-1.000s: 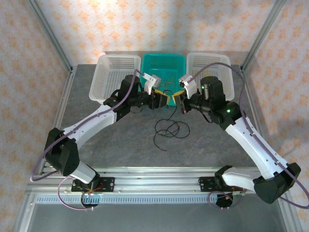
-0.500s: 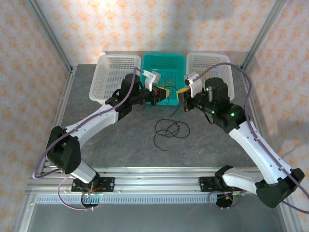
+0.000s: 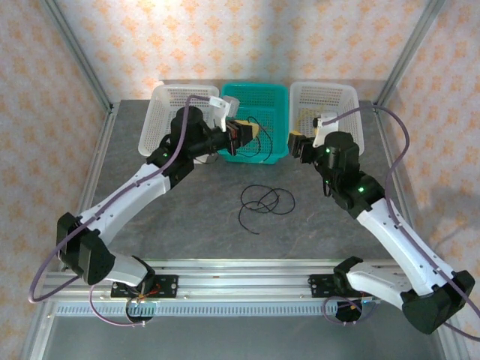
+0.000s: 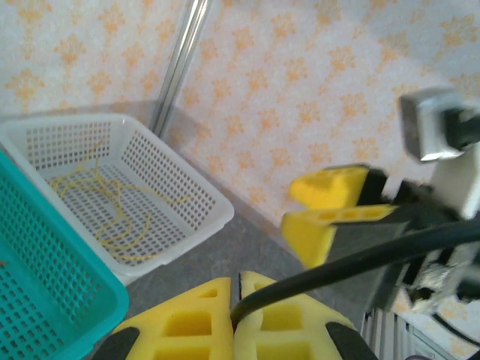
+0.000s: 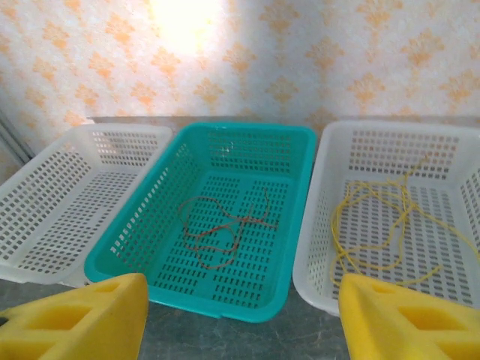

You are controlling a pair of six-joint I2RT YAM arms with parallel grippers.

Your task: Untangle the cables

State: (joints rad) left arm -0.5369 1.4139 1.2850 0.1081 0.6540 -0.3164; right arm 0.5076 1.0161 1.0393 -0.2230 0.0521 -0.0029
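Left fingers [image 4: 184, 322] clamp one end of the black cable [image 3: 262, 201] above the teal basket [image 5: 247, 128], upper centre, another cable's coil sprawling on the counter [image 3: 187, 217] just below, midway between arms; right fingers [image 5: 75, 315] gape apart, empty.

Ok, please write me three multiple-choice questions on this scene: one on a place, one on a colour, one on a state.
1. Where is the yellow cable?
A) teal basket
B) right white basket
C) table

2. The teal basket holds one cable. Which colour is it?
A) orange-brown
B) blue
C) white

3. How is the right gripper?
A) shut on a cable
B) shut, empty
C) open

Answers:
1 B: its strands lie on that basket's floor.
2 A: its loops look orange-brown against the teal.
3 C: its fingers stand wide apart with nothing between them.
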